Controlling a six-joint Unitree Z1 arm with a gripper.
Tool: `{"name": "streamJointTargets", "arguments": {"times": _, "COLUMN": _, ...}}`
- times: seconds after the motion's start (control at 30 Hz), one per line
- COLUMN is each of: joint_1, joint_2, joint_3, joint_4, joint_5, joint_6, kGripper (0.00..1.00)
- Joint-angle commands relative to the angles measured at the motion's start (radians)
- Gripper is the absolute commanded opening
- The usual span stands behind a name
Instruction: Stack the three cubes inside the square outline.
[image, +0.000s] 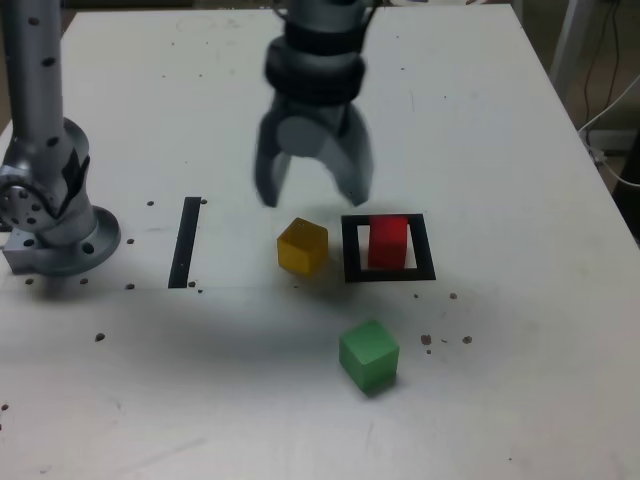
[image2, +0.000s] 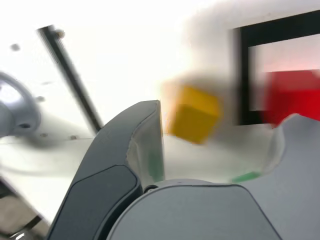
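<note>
The red cube (image: 388, 243) stands inside the black square outline (image: 352, 248) on the white table. Just to the exterior view's left of the outline sits the yellow cube (image: 302, 246), outside it. The green cube (image: 369, 355) lies nearer the front, apart from both. My gripper (image: 314, 196) hangs a little above and behind the yellow cube, its jaws spread wide and empty. The blurred wrist view shows the yellow cube (image2: 192, 117) between the two fingers, with the red cube (image2: 292, 95) and the outline (image2: 245, 75) beside it.
A straight black strip (image: 185, 242) lies on the table to the exterior view's left of the cubes. The arm's grey base (image: 50, 215) stands at the far left. Small dark specks dot the white tabletop (image: 500, 400).
</note>
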Motion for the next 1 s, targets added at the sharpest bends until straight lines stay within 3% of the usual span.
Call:
{"name": "streamJointTargets", "arguments": {"times": 0.0, "joint_1": -0.017, "joint_2": -0.026, "joint_3": 0.106, "joint_4": -0.064, "joint_5": 0.000, "joint_6": 0.052, "kGripper": 1.00}}
{"name": "streamJointTargets", "arguments": {"times": 0.33, "joint_1": -0.054, "joint_2": -0.040, "joint_3": 0.283, "joint_4": -0.247, "joint_5": 0.018, "joint_6": 0.186, "kGripper": 0.99}}
{"name": "streamJointTargets", "arguments": {"times": 0.7, "joint_1": -0.079, "joint_2": -0.003, "joint_3": 0.238, "joint_4": -0.220, "joint_5": 0.041, "joint_6": 0.197, "kGripper": 0.96}}
{"name": "streamJointTargets", "arguments": {"times": 0.97, "joint_1": -0.100, "joint_2": 0.071, "joint_3": 0.208, "joint_4": -0.192, "joint_5": 0.040, "joint_6": 0.187, "kGripper": 0.83}}
